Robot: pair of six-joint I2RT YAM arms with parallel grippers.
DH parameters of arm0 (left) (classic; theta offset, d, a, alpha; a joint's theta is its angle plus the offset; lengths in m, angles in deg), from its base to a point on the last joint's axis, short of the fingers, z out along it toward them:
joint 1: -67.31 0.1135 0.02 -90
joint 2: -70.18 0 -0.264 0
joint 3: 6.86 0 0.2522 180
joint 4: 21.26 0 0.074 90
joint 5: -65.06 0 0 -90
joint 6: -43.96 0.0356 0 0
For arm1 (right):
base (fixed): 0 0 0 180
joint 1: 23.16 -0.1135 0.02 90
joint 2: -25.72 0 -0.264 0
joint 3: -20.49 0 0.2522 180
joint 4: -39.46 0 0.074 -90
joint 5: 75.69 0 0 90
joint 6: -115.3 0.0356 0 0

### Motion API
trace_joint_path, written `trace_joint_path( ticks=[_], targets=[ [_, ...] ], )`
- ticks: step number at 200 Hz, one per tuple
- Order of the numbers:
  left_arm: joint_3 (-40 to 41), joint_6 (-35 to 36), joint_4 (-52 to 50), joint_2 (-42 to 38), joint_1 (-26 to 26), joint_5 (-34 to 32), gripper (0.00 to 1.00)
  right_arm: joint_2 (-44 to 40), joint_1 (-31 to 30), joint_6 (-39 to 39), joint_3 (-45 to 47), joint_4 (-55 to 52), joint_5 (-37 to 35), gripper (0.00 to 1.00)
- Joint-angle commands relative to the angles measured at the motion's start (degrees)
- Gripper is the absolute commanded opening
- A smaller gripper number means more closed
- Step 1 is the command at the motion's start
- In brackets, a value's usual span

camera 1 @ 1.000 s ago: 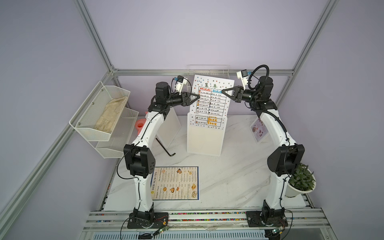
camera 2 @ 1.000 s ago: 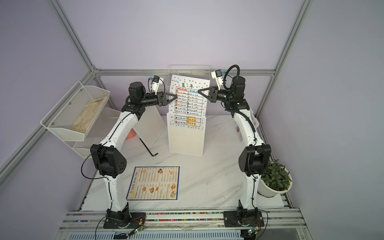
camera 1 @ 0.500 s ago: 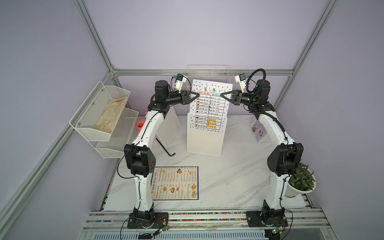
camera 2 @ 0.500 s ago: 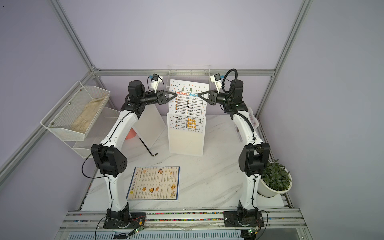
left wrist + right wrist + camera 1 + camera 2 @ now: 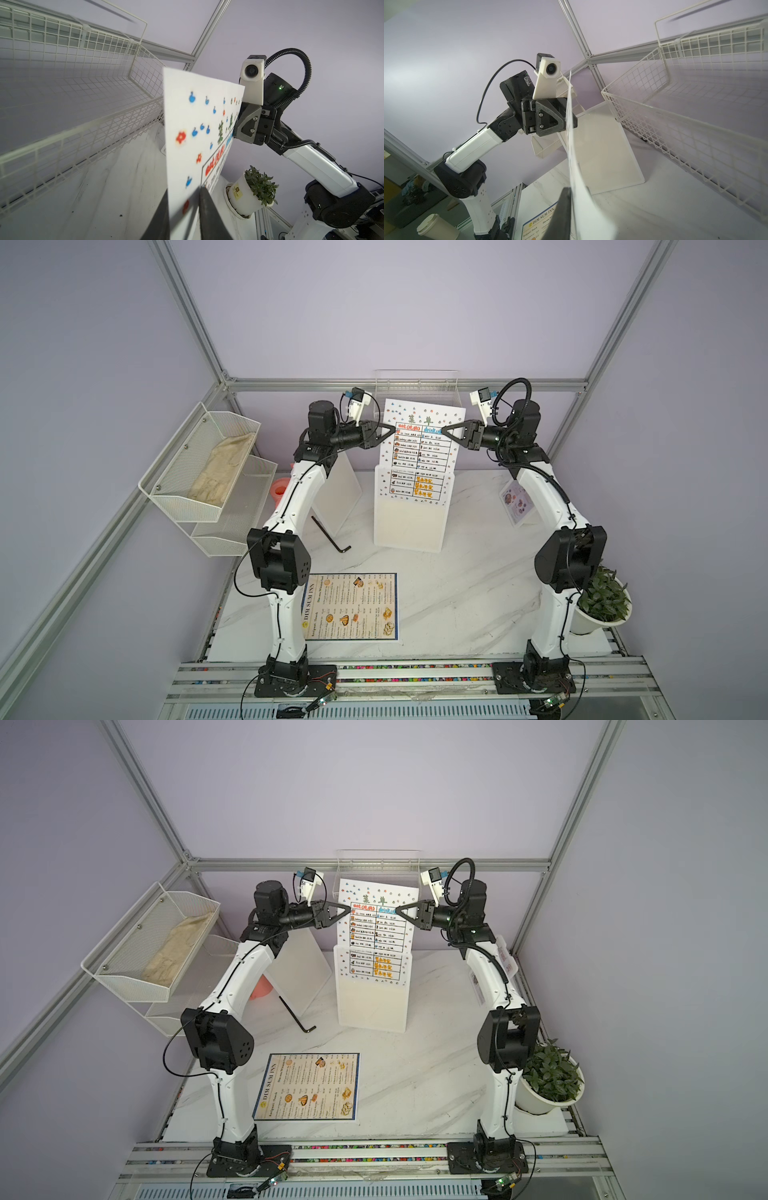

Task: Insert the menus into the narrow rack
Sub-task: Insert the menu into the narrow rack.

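Note:
The white dotted menu [image 5: 419, 448] [image 5: 376, 919] stands upright, its lower part down inside the translucent narrow rack [image 5: 409, 526] [image 5: 372, 1006]. My left gripper [image 5: 392, 429] [image 5: 182, 188] straddles its left edge and my right gripper [image 5: 442, 431] [image 5: 577, 189] its right edge. In both wrist views the sheet runs between the fingers, but whether they pinch it is unclear. The DIM SUM INN menu [image 5: 351, 605] [image 5: 309, 1085] lies flat at the table's front. The small photo menu card [image 5: 516, 502] leans at the right, behind my right arm.
A white mesh shelf [image 5: 199, 464] holding a cloth hangs at the left. A wire basket [image 5: 415, 383] hangs on the back frame. A leaning white board [image 5: 336, 493], a red cup [image 5: 279, 489] and a black hex key [image 5: 332, 535] sit left of the rack. A potted plant [image 5: 602, 605] stands front right.
The white menu has sunk a little deeper into the rack. Both grippers stayed at its edges, the right one dropping slightly.

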Motion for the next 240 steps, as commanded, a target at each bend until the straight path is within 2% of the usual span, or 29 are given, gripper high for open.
trace_joint_path(
  ticks=[1,35,66,119,151,174,240],
  targets=[
    [-1.6,0.3,1.0,-0.7,0.3,0.2,0.21,1.2,-0.2,-0.1,-3.2,0.6,0.3,0.18],
    [-1.4,0.3,0.8,-0.8,0.2,0.2,0.18,1.9,-0.2,-0.4,-5.9,-0.5,0.1,0.22],
    [-1.3,0.3,0.8,-0.8,0.3,0.2,0.18,2.5,-0.2,-1.2,-7.8,-2.1,0.0,0.22],
    [-1.0,0.6,0.7,-1.1,0.3,0.0,0.18,2.6,-0.2,-1.6,-7.9,-2.7,0.1,0.11],
    [-1.6,0.6,0.7,-0.9,0.3,0.0,0.29,2.6,-0.2,-1.4,-7.2,-2.6,0.6,0.03],
    [-1.8,0.5,0.6,-0.8,0.3,0.1,0.43,2.3,-0.2,-0.7,-5.5,-1.4,0.9,0.0],
    [-0.4,0.9,0.7,-1.3,0.2,0.2,0.44,0.4,-0.4,-0.6,-0.3,0.5,1.1,0.0]
  ],
)
